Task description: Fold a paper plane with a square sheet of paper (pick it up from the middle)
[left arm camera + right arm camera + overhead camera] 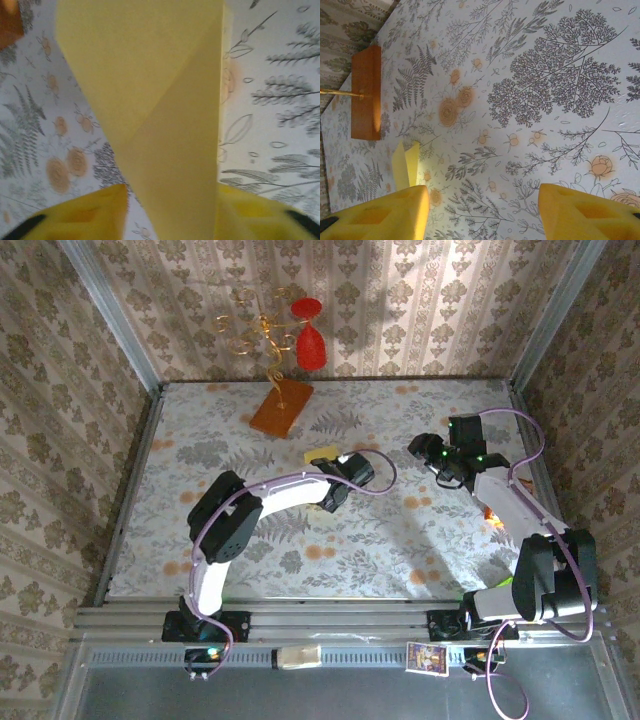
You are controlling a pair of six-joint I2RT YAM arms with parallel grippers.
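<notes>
Left wrist view: one pale-yellow creased paper sheet (160, 100) with one diagonal fold, sitting between the fingers of the left gripper (172, 220). Jaws apart, gap on one side. One orange-brown rectangular slab (366, 92) near it. Fingers of the right gripper (485, 215) spread wide over bare floral table (400, 540). Sheet mid-table, walls well apart.

The sheet of paper (322, 453) sat between the left fingers (90, 215) near the middle of the tabletop (420, 540). The block (281, 407) lay behind it, leftward. The right fingers (380, 215) hung well apart to its right.
</notes>
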